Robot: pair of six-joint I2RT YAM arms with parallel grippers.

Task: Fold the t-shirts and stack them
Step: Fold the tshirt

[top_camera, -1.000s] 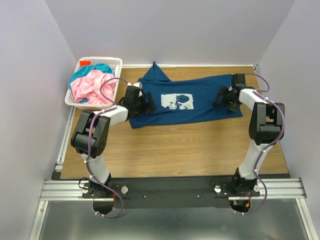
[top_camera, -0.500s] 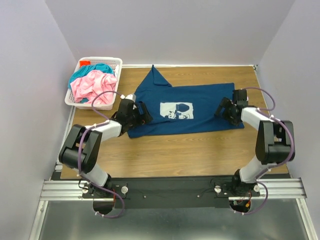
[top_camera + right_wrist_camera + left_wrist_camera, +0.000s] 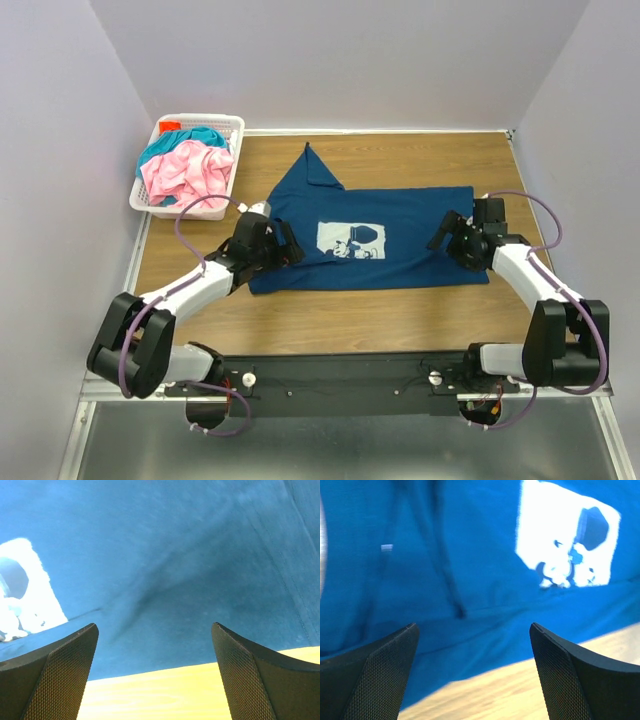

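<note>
The dark blue t-shirt (image 3: 400,225) with the white print (image 3: 352,240) lies spread flat across the middle of the table, one sleeve pointing to the far side. My left gripper (image 3: 278,248) is open at the shirt's left end. In the left wrist view (image 3: 472,626) the shirt's near edge (image 3: 470,555) and bare wood lie between its fingers. My right gripper (image 3: 448,238) is open at the shirt's right end. The right wrist view (image 3: 154,625) shows the shirt's hem (image 3: 175,545) between its fingers. The pink t-shirt (image 3: 185,175) and the teal t-shirt (image 3: 205,135) lie crumpled in the basket.
The white lattice basket (image 3: 238,124) stands at the far left corner of the wooden table (image 3: 400,330). Something red (image 3: 168,126) shows at its back. Walls close in on the left, far and right sides.
Both grippers have moved toward the near edge, and the blue t-shirt has slid nearer with them and now lies flatter. The basket has not moved.
</note>
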